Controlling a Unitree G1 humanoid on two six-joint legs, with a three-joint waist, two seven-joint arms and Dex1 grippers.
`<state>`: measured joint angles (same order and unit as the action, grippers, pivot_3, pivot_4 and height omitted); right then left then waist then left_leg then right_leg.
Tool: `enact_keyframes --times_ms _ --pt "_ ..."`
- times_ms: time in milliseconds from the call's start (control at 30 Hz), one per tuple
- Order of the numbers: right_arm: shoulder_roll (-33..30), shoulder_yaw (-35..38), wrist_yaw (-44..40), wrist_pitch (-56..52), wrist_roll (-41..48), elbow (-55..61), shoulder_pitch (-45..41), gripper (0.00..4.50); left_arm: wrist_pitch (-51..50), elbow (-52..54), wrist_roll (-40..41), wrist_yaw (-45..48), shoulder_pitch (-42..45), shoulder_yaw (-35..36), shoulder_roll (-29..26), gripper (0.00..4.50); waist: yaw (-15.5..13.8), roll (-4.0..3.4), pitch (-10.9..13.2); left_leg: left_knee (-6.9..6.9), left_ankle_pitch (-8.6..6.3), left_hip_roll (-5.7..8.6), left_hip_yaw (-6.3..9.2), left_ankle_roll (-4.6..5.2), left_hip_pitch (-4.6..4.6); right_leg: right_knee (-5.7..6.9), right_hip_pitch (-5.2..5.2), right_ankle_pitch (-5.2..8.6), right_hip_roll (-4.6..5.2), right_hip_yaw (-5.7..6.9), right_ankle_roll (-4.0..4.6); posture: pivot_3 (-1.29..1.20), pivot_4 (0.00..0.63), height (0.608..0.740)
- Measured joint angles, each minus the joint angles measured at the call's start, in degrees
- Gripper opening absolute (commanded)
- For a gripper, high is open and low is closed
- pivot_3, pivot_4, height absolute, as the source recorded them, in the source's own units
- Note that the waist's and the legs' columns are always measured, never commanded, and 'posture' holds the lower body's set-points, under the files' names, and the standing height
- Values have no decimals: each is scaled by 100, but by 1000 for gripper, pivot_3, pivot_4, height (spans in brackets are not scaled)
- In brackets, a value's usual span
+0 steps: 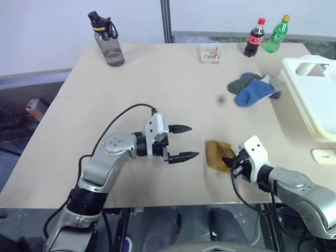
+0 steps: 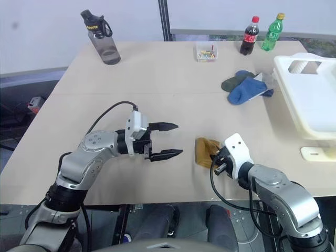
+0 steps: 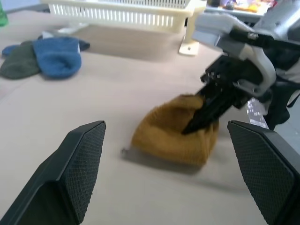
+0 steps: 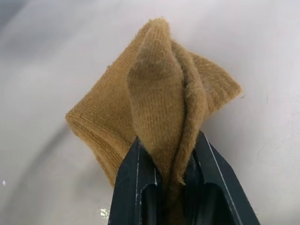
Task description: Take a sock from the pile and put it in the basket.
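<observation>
Mustard sock (image 4: 159,93) pinched in our right gripper (image 4: 176,157), on counter (image 1: 157,79).
Left gripper (image 1: 181,142) wide open, empty, beside it.

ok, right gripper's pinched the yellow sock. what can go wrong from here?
1. The right gripper holds only a thin fold of the mustard sock; it might slip out on the lift.
2. The basket sits far right, and its rim could snag the dangling sock.
3. The open left gripper hovers close by and could catch it.

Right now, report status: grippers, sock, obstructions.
Right gripper shut on mustard sock, sock on table. Left gripper open, empty. Basket beyond, path unobstructed.
</observation>
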<state>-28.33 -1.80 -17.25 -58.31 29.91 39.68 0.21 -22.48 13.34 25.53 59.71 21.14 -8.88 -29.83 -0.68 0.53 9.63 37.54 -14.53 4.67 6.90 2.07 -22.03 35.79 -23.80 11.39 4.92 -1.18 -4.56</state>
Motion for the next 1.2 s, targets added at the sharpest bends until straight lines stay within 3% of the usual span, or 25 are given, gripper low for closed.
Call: enact_keyframes --times_ms 100,233,300,367,467,600,667,733,933,1067,1167,1200 --pt "379 600 28 135 293 -156 -134 20 -5 -104 14 -67 178 -12 194 4500 7 -1 3 1 0 0 -3 0 1 2 0 -7 -1 -4 10 0 150 740" --pt "533 2208 414 271 873 -907 -1693 20 -20 -429 51 -372 726 -2 722 4500 2 -5 9 7 1 3 -9 1 5 5 3 -10 -3 -8 11 0 150 740" --pt "367 2635 609 327 908 -1391 -2249 20 -25 -524 58 -500 875 20 897 4500 2 -5 9 2 1 2 -7 0 5 6 3 -10 -6 -6 14 0 150 740" --pt "42 2946 759 444 811 -2370 -2928 20 -52 -670 57 -686 1058 35 1149 4500 -6 -7 10 0 9 7 -14 -13 -3 5 -5 -11 -2 -10 14 0 150 740" --pt "-802 3100 880 1155 168 -4825 -4176 20 -51 -818 35 -979 1360 -10 1531 4500 -4 -8 11 -11 16 11 -39 -24 -7 -2 -14 -11 4 -20 14 0 150 740" --pt "-1388 2902 780 2257 -523 -7574 -5155 20 -48 -1050 -62 -1214 1596 -66 1911 4500 35 -7 12 -23 16 6 -87 -24 -8 -16 -20 -10 1 -36 15 0 150 740" --pt "-1616 2703 651 3166 -1000 -9455 -5580 1006 -47 -1133 -64 -1344 1707 -74 2174 4500 58 -6 13 -26 14 3 -93 -20 -10 -29 -19 -10 1 -39 15 0 150 740" --pt "-1625 2620 604 3536 -1197 -10299 -5638 1635 -47 -1149 -74 -1388 1719 -79 2249 4500 122 -6 13 -30 13 0 -101 -18 -12 -31 -21 -10 1 -46 14 0 150 740" --pt "-1843 2525 663 4103 -1490 -10979 -5813 4336 -56 -1178 -180 -1475 1713 -81 2250 4500 169 -11 15 -23 9 0 -119 -12 -4 -19 -21 -11 -1 -69 11 0 150 740" --pt "-1810 2657 721 3968 -1383 -10460 -5699 4475 -126 -1420 -192 -1547 1713 -59 2275 4500 163 -12 15 -17 7 0 -115 -7 2 -5 -21 -12 -2 -82 9 0 150 740" --pt "-1700 2978 872 3627 -1028 -8901 -5256 4475 -112 -1698 -280 -1630 1710 -52 2288 4500 152 -13 16 -12 7 -1 -100 -8 0 4 -25 -13 -3 -85 6 0 150 740" --pt "-1596 3072 930 3392 -876 -7774 -4773 4475 -75 -1815 -302 -1610 1726 -49 2254 4500 143 -14 15 -13 7 -3 -87 -9 -2 5 -25 -13 -4 -78 6 0 150 740"
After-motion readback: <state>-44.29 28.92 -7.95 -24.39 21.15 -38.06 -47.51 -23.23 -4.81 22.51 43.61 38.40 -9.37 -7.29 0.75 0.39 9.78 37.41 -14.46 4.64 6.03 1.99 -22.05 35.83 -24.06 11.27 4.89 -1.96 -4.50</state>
